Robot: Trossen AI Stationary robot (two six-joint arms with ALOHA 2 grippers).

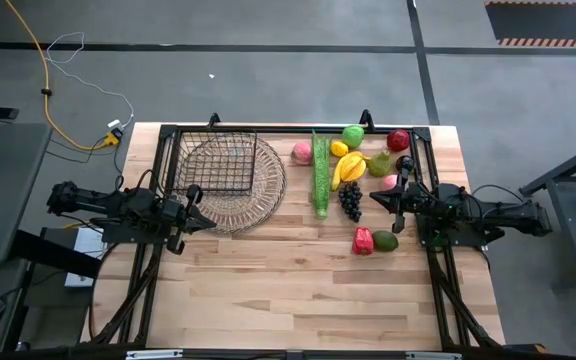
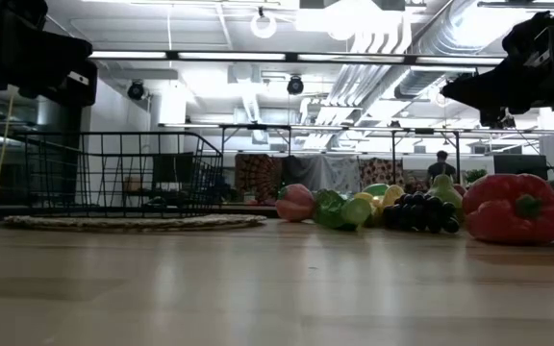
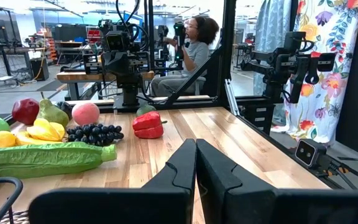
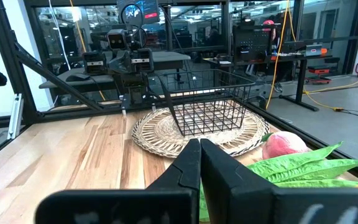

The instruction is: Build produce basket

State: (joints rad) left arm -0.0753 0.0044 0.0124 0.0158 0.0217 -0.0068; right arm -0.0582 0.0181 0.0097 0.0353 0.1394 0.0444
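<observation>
Since the basket [image 1: 218, 160] stands empty on the round wicker tray [image 1: 258, 205] in the upper left of the table in the high view, the job looks not yet begun — nothing has gone in.

All the produce lies in a loose cluster toward the upper right of the table [image 1: 298, 290], well apart from the basket. The long green stalk [image 1: 321, 175] runs down the cluster's left edge, with a pink peach [image 1: 302, 152] just beside its top end. Right of it sit the bananas [image 1: 349, 167], a green apple [image 1: 353, 136], a red apple [image 1: 398, 140] and the purple grapes [image 1: 350, 200]; lower down lie a red pepper [image 1: 363, 241] and the avocado [image 1: 385, 240].

Both arms rest at the table's sides. The left gripper [image 1: 194, 208] sits at the tray's lower left edge, fingers pressed together on nothing — the left wrist view shows them meeting. The right gripper [image 1: 380, 197] points at the grapes from the right, likewise closed and empty.

By my reading every piece is left to move.
</observation>
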